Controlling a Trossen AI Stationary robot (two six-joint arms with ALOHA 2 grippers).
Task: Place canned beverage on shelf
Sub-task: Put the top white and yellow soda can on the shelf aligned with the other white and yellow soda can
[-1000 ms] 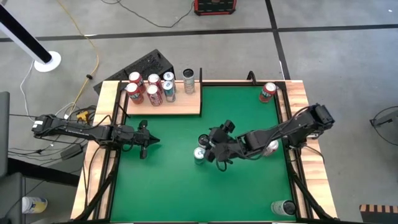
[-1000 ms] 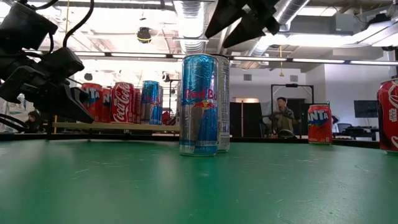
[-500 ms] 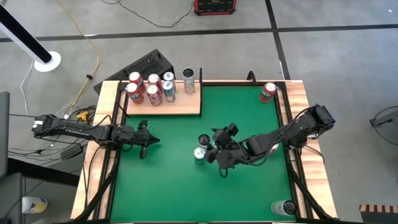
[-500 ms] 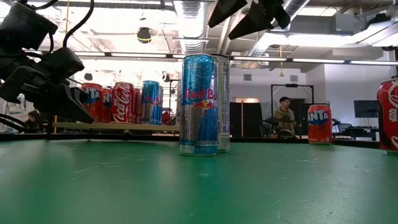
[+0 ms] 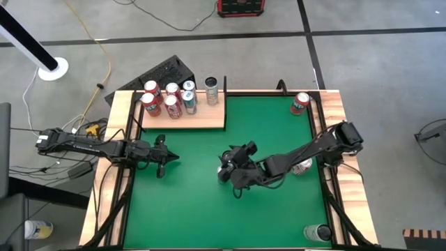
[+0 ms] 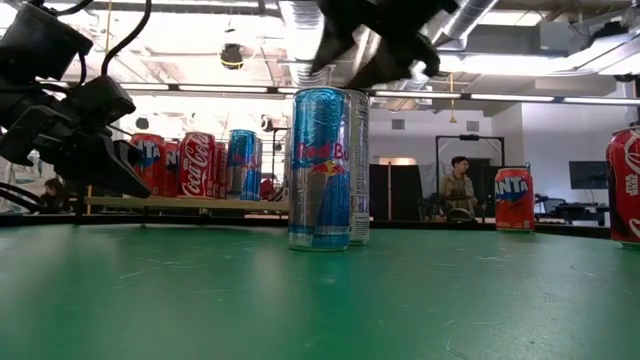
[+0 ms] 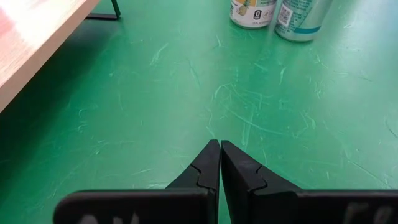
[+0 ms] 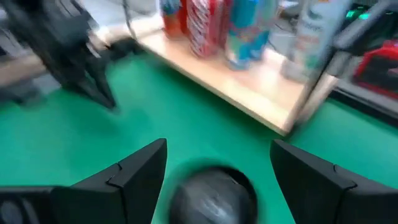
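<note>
The right gripper hangs above the middle of the green felt desk, its jaws released and spread wide. In the right wrist view they straddle the round dark top of the grey slim beverage can from above; no finger contact with the can is visible. In the low view the can stands upright at centre frame with the right gripper just over its top. A second slim can stands directly in front of it, touching or nearly so.

The left gripper rests over the left part of the desk, jaws clenched together and holding nothing. In the high view it sits below the shelf and well apart from the can.

The shelf, a flat pale-wood rectangular board, lies along the upper left edge of the desk. A cluster of upright red and blue cans occupies its left half, and one grey can stands toward the right. The front strip and right end of the board are bare.

An orange-red can stands in the upper right corner of the desk, and a dark-topped can in the lower right corner. The lower left area of the felt is open.
</note>
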